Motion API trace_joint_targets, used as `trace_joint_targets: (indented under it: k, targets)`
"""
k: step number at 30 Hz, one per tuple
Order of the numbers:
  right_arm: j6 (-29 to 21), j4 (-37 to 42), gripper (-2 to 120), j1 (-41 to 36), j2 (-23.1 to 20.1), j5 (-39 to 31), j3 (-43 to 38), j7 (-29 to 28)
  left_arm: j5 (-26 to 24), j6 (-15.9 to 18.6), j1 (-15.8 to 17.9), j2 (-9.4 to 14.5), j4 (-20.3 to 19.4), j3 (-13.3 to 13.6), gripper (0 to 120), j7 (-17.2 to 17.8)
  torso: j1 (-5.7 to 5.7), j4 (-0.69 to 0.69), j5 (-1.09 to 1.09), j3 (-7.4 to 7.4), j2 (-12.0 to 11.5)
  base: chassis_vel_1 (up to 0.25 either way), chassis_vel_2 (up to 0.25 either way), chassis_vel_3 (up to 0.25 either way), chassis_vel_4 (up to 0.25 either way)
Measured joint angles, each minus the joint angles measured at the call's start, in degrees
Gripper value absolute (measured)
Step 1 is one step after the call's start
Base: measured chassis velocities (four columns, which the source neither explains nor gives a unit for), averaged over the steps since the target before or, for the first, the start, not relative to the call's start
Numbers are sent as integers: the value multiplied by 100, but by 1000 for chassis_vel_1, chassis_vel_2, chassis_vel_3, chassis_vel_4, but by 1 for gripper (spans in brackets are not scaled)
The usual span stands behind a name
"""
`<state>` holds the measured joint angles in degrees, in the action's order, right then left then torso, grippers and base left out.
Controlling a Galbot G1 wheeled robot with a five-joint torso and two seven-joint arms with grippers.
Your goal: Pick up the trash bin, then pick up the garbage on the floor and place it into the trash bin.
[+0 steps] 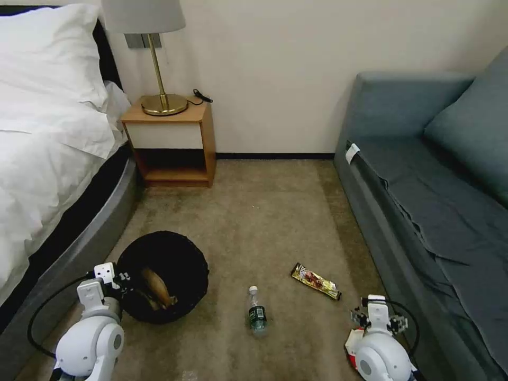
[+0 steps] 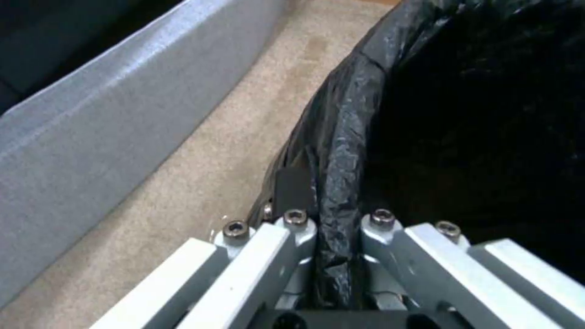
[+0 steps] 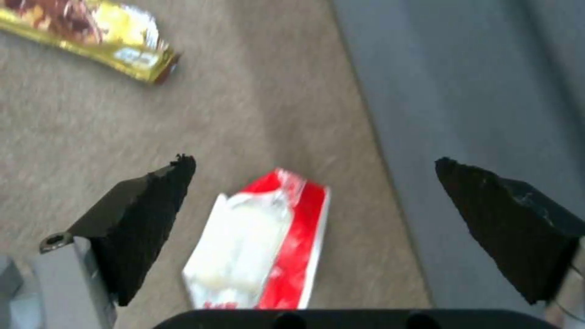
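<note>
The trash bin (image 1: pixel 182 254), round and lined with a black bag, stands on the carpet at the lower left. A tan paper wad (image 1: pixel 157 288) lies inside it. My left gripper (image 1: pixel 119 278) is shut on the bin's left rim (image 2: pixel 341 137), one finger on each side of the bag-covered edge. A small clear bottle (image 1: pixel 257 313) with a green label lies in the middle of the floor. A long snack wrapper (image 1: pixel 316 281) (image 3: pixel 91 32) lies to its right. My right gripper (image 3: pixel 314 161) hangs open just above a red-and-white packet (image 3: pixel 262 246) (image 1: pixel 352 343) beside the sofa base.
A bed with a grey frame (image 1: pixel 90 238) (image 2: pixel 91 137) runs along the left, close to the bin. A wooden nightstand (image 1: pixel 172 140) with a brass lamp stands at the back wall. A grey-blue sofa (image 1: pixel 423 201) (image 3: pixel 475 114) borders the right. Open carpet lies between them.
</note>
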<state>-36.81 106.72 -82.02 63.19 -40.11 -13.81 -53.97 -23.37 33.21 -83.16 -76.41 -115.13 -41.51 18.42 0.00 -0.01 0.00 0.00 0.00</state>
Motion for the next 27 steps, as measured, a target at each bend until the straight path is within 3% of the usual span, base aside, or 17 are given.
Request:
trace_joint_targets:
  k: [15, 27]
  targets:
    - [-422, -312, 100, -144, -72, -301, -167, -206, -49, -17, 35, 51, 41, -148, 3, 14, 0, 0, 0, 0, 1, 0, 0, 0, 0]
    - [-498, -874, 100, -39, -130, 25, -304, -51, -42, -48, -99, 24, -68, -300, 3, 27, 0, 0, -1, 0, 1, 0, 0, 0, 0]
